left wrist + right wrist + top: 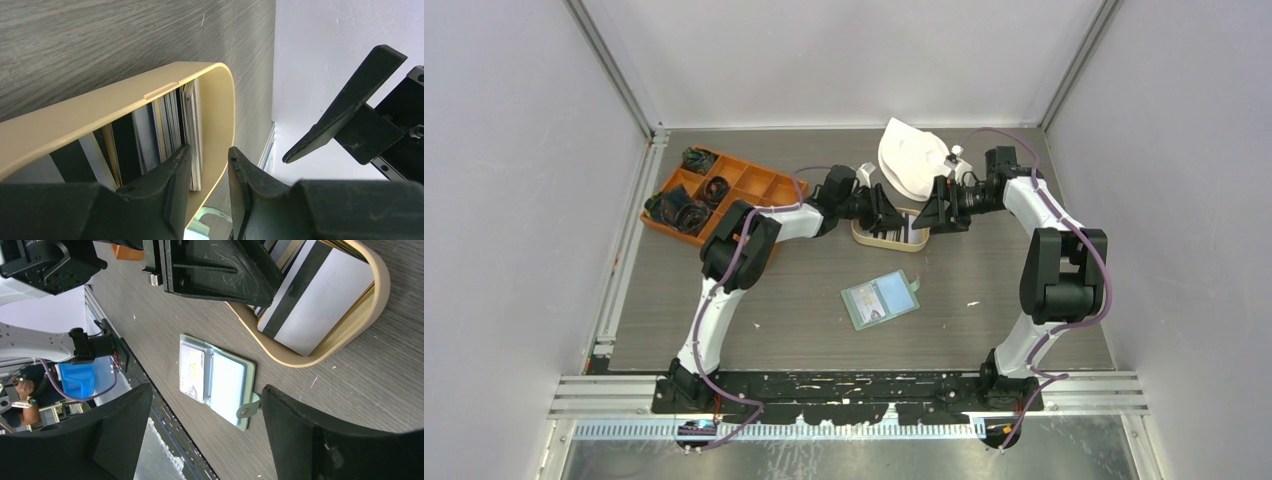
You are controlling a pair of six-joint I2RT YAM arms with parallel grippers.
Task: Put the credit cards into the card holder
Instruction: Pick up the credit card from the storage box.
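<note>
nearest the bases, the card holder (880, 299) is laid open and flat on the table, well apart from both arms. further back, the credit cards (192, 115) are stood on edge in a tan tray (100, 107). the left gripper (209, 152) is set at the tray's rounded end, jaws partly apart. one finger is placed inside against the last cards and the other seemingly also inside the wall. whether anything is pinched cannot be told. the right gripper (206, 389) is spread wide and empty just beside the tray. for a clean pick, both fingers are best kept inside the wall, so that a card alone is pinched and lifted straight up.
</note>
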